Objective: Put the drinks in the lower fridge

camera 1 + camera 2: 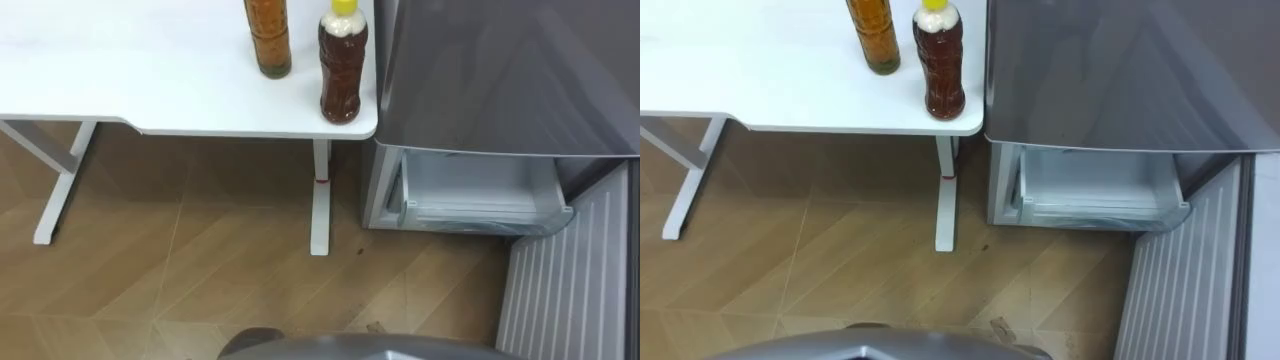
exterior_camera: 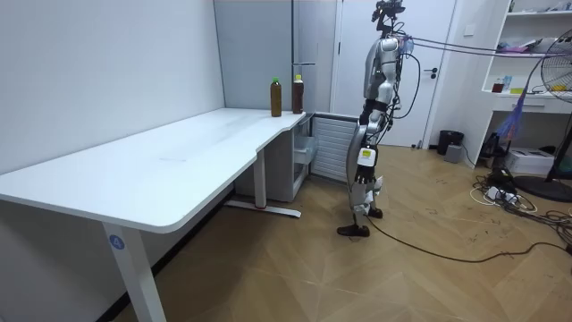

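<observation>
In the room view the robot stands upright on the wood floor [image 1: 200, 260], side-on, facing the corner where the white table [image 1: 120, 70] meets the grey fridge [image 1: 500, 70]. Its near arm hangs bent against the torso. The left hand [image 2: 388, 105] sits at about waist height, too small to tell whether its fingers are spread or curled.

Both drinks stand upright at the table's corner, ahead of that hand, well apart from it and at about its height. The amber bottle [image 1: 268, 40] is the farther from the fridge. The yellow-capped bottle [image 1: 343, 70] of dark tea is just beside it, close to the table edge next to the fridge.

Below and ahead of the hand, the fridge's lower drawer [image 1: 480, 190] is pulled out. The ribbed lower door [image 1: 565, 285] stands swung open beside it, on the side away from the table.

The table is long, on white legs [image 1: 320, 200]. Behind the robot in the room view are a white door [image 2: 438, 72], a shelf unit [image 2: 536, 54], a standing fan [image 2: 559, 98] and a small bin [image 2: 450, 141].
</observation>
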Robot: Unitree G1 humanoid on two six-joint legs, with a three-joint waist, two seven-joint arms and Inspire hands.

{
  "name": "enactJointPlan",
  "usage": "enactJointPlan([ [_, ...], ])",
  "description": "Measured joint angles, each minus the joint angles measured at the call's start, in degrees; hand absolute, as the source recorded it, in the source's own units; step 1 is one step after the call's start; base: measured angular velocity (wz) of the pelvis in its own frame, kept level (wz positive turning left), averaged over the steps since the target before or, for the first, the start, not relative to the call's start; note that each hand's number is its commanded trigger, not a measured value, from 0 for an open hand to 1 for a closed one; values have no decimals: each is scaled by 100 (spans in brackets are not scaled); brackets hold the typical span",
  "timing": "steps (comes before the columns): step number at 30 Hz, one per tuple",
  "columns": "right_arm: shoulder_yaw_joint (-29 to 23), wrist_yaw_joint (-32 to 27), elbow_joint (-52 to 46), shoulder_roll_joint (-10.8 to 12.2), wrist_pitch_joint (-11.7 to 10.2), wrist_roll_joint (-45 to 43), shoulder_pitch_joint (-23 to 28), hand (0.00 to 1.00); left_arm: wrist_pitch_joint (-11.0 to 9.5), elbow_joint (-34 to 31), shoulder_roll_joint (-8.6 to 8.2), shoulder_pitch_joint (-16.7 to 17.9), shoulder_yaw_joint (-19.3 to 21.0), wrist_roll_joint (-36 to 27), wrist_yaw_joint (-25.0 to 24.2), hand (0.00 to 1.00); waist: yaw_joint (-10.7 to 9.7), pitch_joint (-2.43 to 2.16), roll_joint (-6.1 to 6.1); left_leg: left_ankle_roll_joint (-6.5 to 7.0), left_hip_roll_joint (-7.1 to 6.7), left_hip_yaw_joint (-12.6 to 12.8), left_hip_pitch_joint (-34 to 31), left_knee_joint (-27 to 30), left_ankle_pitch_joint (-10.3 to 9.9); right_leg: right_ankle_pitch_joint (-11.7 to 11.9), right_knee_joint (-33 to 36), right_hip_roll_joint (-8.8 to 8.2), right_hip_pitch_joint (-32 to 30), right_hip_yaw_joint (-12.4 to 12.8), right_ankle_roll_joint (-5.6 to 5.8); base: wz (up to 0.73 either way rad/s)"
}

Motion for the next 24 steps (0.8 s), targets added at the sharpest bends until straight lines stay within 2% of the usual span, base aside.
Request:
enactJointPlan([
  [11,-104,-28,2,-1,-16,129,-5,0,-7,0,1,-13,-7,-57,-47,0,-11,7,9,0,0,-1,0,1,0,-4,-5,0,0,2,4,0],
  [16,-184,-167,107,0,-100,342,-31,0,-107,21,1,-36,36,-502,32,0,-5,8,15,0,0,8,-2,1,-1,-5,-9,0,-1,12,3,0],
  [19,-276,-195,161,0,-103,440,-58,0,-117,29,1,-41,222,-958,93,0,-2,8,21,0,1,8,-3,-1,0,-6,-10,0,-2,9,1,0],
  [24,-375,-286,183,-2,-102,705,-42,0,-141,25,-3,16,501,-1691,497,0,10,8,22,-1,1,8,-5,-5,-1,-13,-10,-4,-11,4,1,0],
])
